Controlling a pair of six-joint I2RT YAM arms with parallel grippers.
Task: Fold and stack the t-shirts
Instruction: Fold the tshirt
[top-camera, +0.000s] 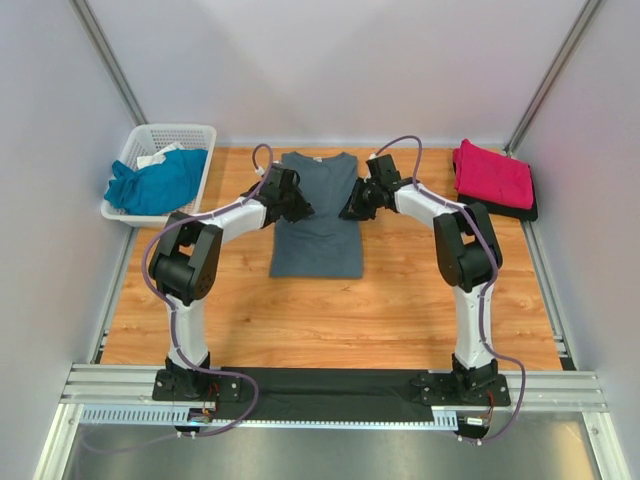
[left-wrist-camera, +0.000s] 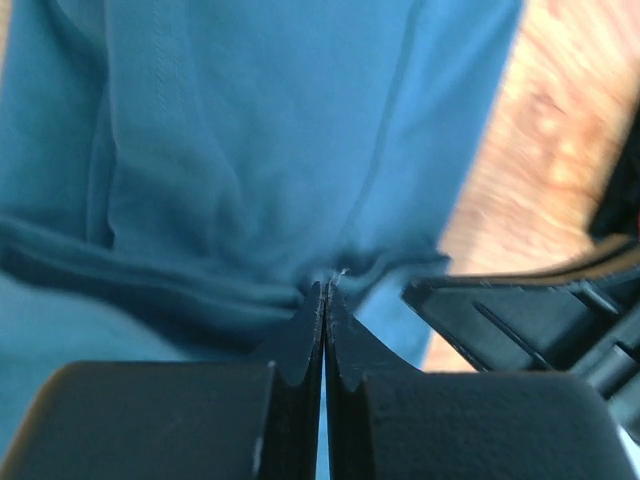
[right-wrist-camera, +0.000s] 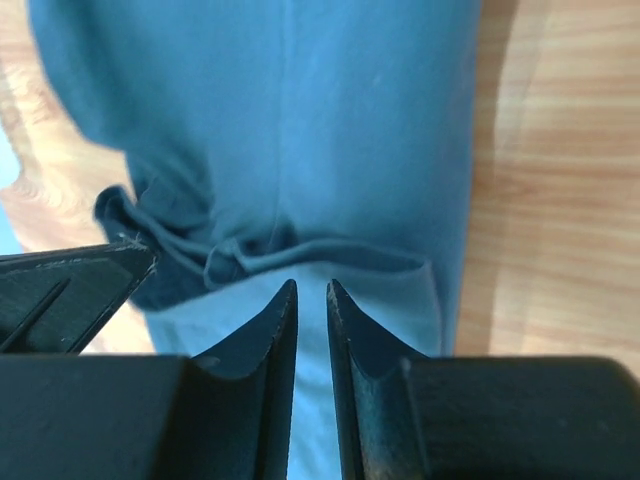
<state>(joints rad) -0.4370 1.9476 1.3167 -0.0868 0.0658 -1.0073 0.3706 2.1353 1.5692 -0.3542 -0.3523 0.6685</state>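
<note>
At least four tees in sight.

Item one: slate-grey cotton t-shirt (top-camera: 318, 235), flat on the wooden tabletop (top-camera: 330, 310), collar away from the arms, lying between and beneath both grippers.

Left gripper (top-camera: 297, 208): fingers (left-wrist-camera: 300, 340) pressed together, pinching a puckered ridge of cloth near the middle of the shirt.

Right gripper (top-camera: 353, 208): nearer the shirt's right edge, fingers (right-wrist-camera: 270, 330) a sliver apart, a bunched fold just ahead of the tips. Whether any cloth is caught, I cannot tell.

Item two: folded magenta-pink tee (top-camera: 492, 172) on top of a black one, well right of the right gripper.

Item three: crumpled teal-blue tee (top-camera: 155, 185) in a white lattice basket (top-camera: 190, 133), well left of the left gripper.
</note>
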